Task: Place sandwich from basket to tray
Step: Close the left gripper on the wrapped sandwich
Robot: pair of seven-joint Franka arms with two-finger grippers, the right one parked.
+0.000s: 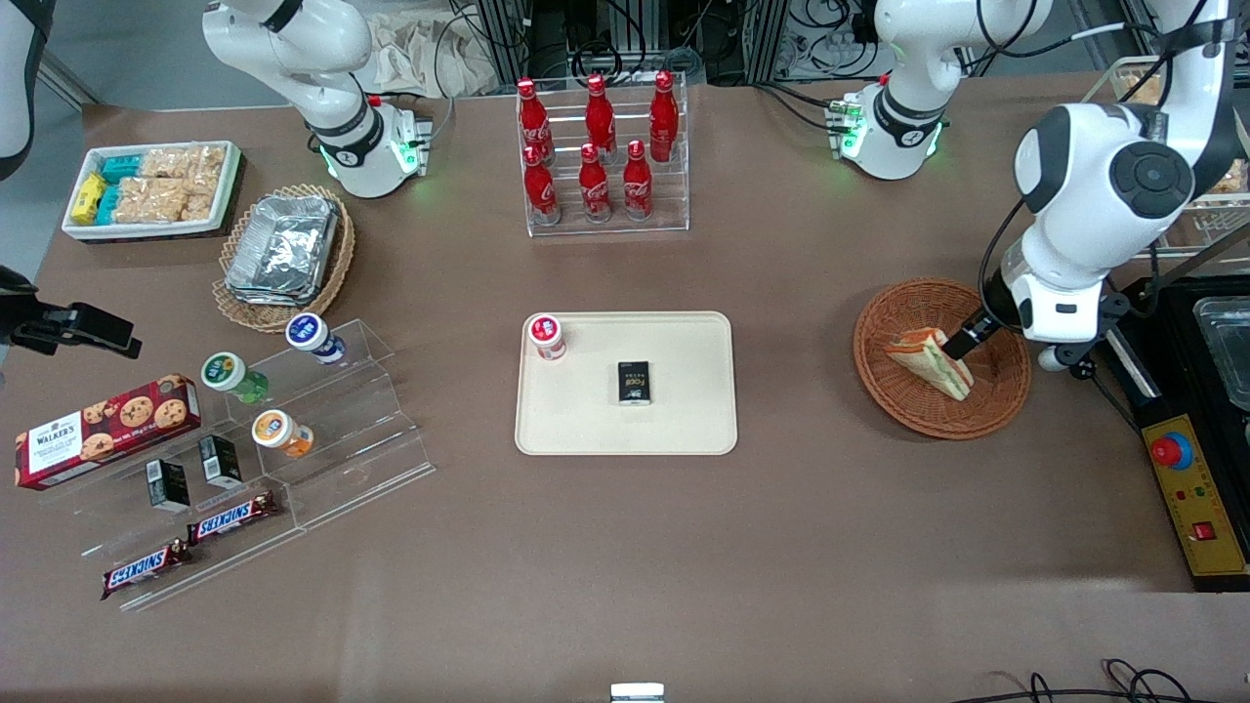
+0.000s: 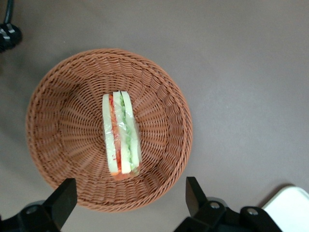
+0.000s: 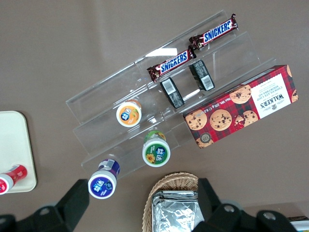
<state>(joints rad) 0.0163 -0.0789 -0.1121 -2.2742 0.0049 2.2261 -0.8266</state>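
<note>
Over the basket (image 1: 942, 358) at the working arm's end of the desk (image 1: 781, 547), the pincer (image 2: 128, 203) hangs with its jaws spread wide and nothing in them. The sandwich (image 2: 121, 135) stands on edge in the basket, filling strip facing up, so I'd guess the jaws are lined up to straddle the bread slices. The tray (image 1: 684, 430) sits mid-desk, well apart, already carrying a small red-capped bottle (image 1: 547, 336) and a little black box (image 1: 636, 382), with bare room beside them. The brown desk looks smooth and matte.
</note>
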